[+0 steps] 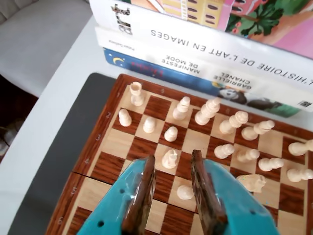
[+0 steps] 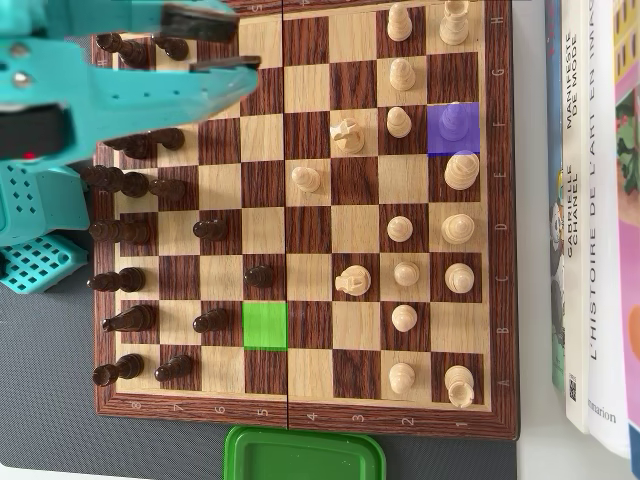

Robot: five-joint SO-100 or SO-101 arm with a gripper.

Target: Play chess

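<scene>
The wooden chess board (image 2: 310, 418) lies on a dark mat, with dark-brown pieces (image 2: 130, 180) along its left side and cream pieces (image 2: 458, 228) on the right in the overhead view. One square is tinted purple (image 2: 453, 130) and holds a cream piece; another is tinted green (image 2: 264, 325) and is bare. My teal gripper (image 2: 245, 42) hovers over the board's upper left, open. In the wrist view the gripper (image 1: 172, 156) has its brown fingers (image 1: 142, 196) apart, holding nothing. Below them a cream pawn (image 1: 185, 192) and a cream knight (image 1: 169, 159) show in the gap.
A stack of books (image 2: 590, 200) lies along the board's right edge, also the stack of books (image 1: 210, 54) beyond the cream pieces in the wrist view. A green plastic lid (image 2: 305, 455) sits at the board's lower edge. The arm's teal base (image 2: 35, 260) stands at the left.
</scene>
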